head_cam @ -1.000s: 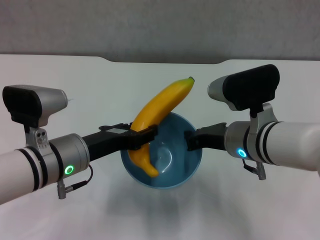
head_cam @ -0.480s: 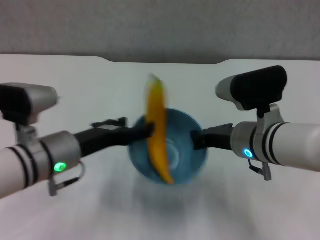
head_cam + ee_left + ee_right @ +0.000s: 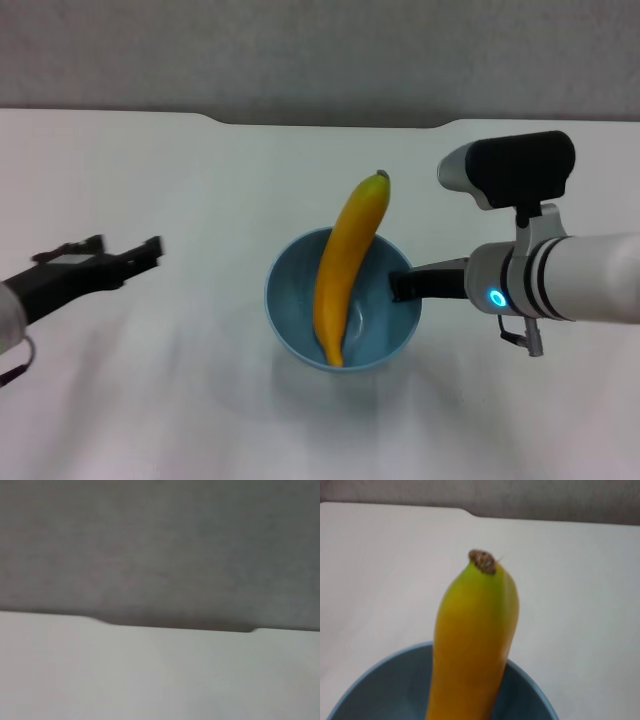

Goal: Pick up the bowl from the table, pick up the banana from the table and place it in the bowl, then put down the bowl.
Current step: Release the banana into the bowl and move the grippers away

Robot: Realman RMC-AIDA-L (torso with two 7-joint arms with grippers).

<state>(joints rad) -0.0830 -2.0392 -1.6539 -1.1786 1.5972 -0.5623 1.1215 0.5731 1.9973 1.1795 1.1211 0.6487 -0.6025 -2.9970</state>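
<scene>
Now we find the banana [image 3: 347, 265] standing steeply in the bowl [image 3: 290, 310] at the centre of the head view, its lower end down in the basin and its upper end leaning over the far rim, the tip well above it. In the right wrist view the banana [image 3: 472, 645] rises out of the bowl [image 3: 370, 690] with its dark tip uppermost.

Our right tool [image 3: 400, 285] reaches in from the right of the frame and meets the bowl at its right rim; we judge it clenched on that rim, though the fingertips are partly hidden. Our left tool [image 3: 125, 255] sits at the left of the frame, well apart from the bowl, its fingers spread and holding nothing. The left wrist view shows only the white counter [image 3: 150, 680], the notch in its far edge and the grey wall beyond.

We judge the bowl stiff, light and glossy, so likely slippery at the rim; a firm pinch across the wall is the sensible hold. With the long banana propped off-centre, we expect the load to tip toward the far side, so setting the bowl down calls for a level, slow descent. The banana itself looks smooth and firm.

We read no brand, label or writing on anything.
</scene>
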